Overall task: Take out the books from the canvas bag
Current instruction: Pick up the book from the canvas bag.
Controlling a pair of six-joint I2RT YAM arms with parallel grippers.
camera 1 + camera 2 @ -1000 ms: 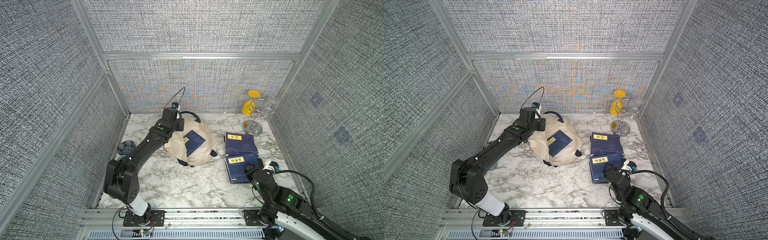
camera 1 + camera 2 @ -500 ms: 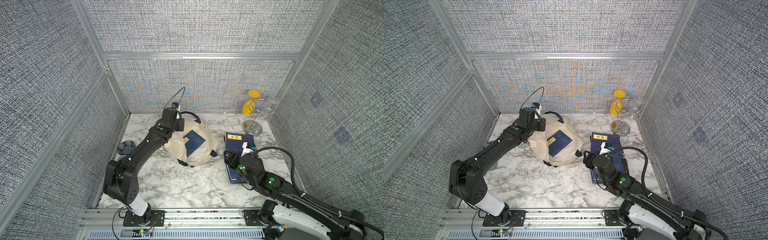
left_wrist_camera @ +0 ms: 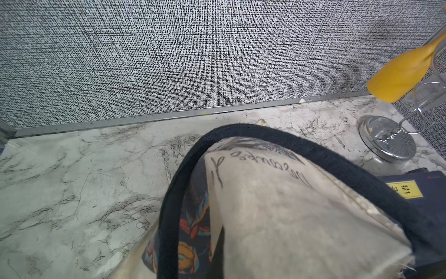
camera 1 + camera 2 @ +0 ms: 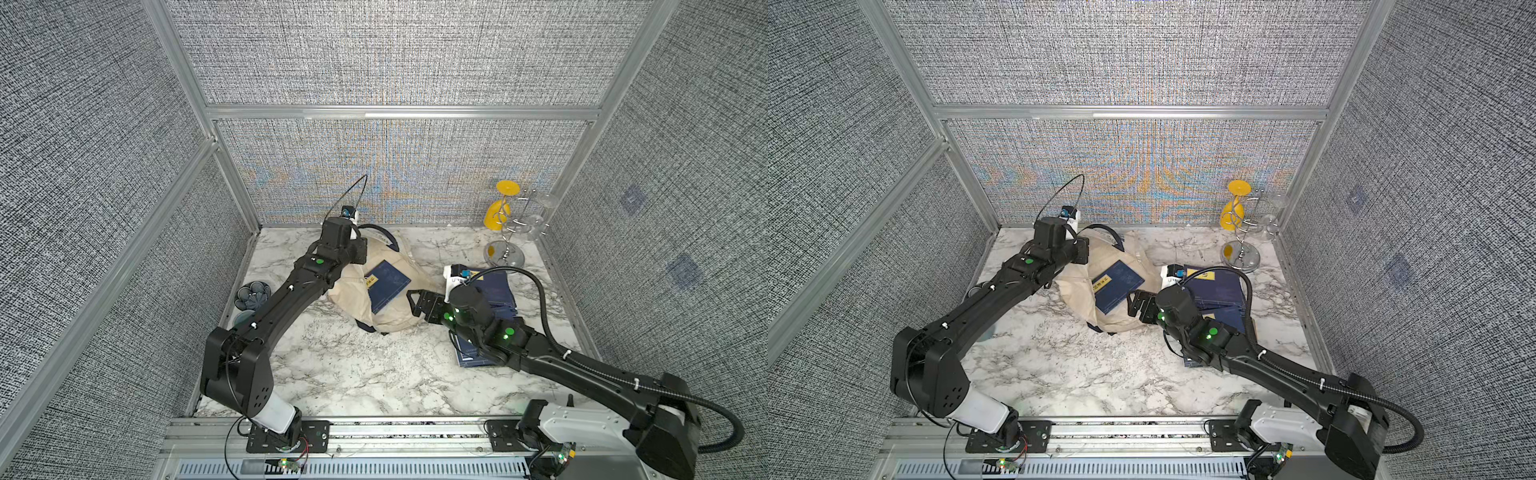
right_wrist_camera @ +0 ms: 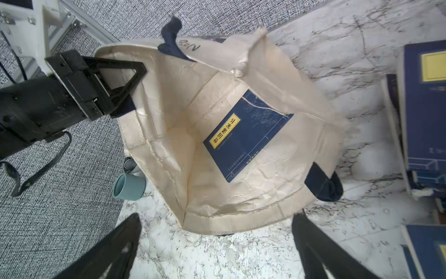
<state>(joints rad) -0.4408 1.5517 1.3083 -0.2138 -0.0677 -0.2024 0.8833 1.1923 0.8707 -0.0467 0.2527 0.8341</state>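
The cream canvas bag [image 4: 353,291] [image 4: 1079,291] lies at mid-table with its mouth held wide. My left gripper [image 5: 138,72] is shut on its rim at the back-left edge. In the left wrist view the fabric [image 3: 277,217] and a navy handle [image 3: 265,135] show. One navy book with a yellow label [image 4: 388,284] [image 4: 1117,286] [image 5: 246,137] lies flat inside. Other navy books [image 4: 496,286] [image 4: 1219,286] [image 5: 424,116] lie on the marble to the right. My right gripper [image 4: 414,302] [image 4: 1133,303] [image 5: 216,217] is open, just outside the mouth's right rim, with nothing between its fingers.
A wire stand with a yellow glass and clear glasses [image 4: 505,232] stands at the back right corner. A patterned dish [image 4: 251,295] and a teal cup [image 5: 129,187] sit by the left wall, behind my left arm. Fabric walls close three sides.
My right arm has swung from the front right, across the books on the table, to the bag's mouth, and its jaws have spread wider. The left arm and bag have stayed put.
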